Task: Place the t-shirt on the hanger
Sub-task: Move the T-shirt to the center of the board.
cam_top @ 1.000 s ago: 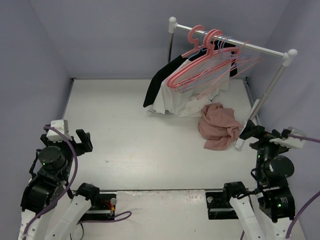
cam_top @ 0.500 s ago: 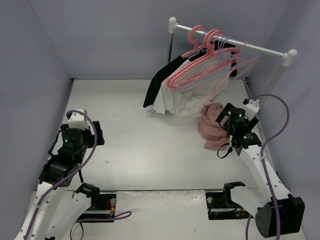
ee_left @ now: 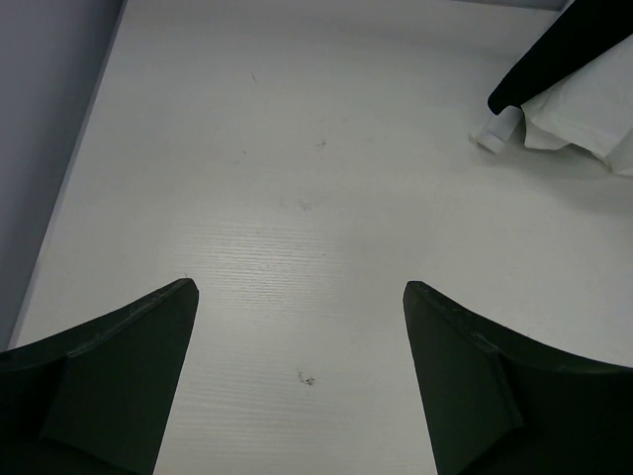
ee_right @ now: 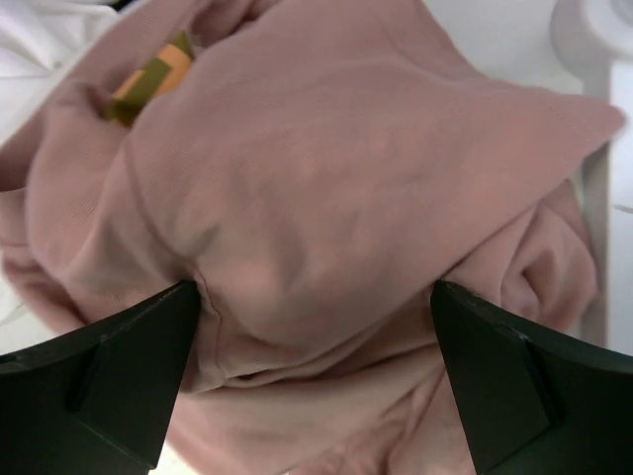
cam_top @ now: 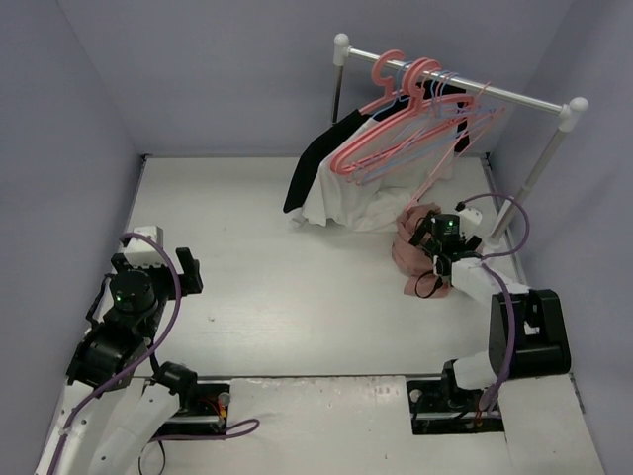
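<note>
The salmon-pink t-shirt (cam_top: pixel 407 255) lies crumpled on the table below the right end of the rack. It fills the right wrist view (ee_right: pixel 326 178). My right gripper (cam_top: pixel 433 240) is open and sits low on the heap, with its fingers (ee_right: pixel 119 366) spread either side of a bulge of cloth (ee_right: pixel 312 292). The thin pale-pink hanger (cam_top: pixel 482 127) hangs on the rail among the other hangers. My left gripper (cam_top: pixel 153 267) is open and empty above bare table at the left (ee_left: pixel 298 288).
The rail (cam_top: pixel 514 97) holds coral-pink hangers (cam_top: pixel 388 124), lilac hangers (cam_top: pixel 435 139), a black garment (cam_top: pixel 312 168) and a white garment (cam_top: pixel 346 203). The rack's right post (cam_top: pixel 534 168) and foot stand close beside the t-shirt. Purple walls enclose the table (cam_top: pixel 267 287).
</note>
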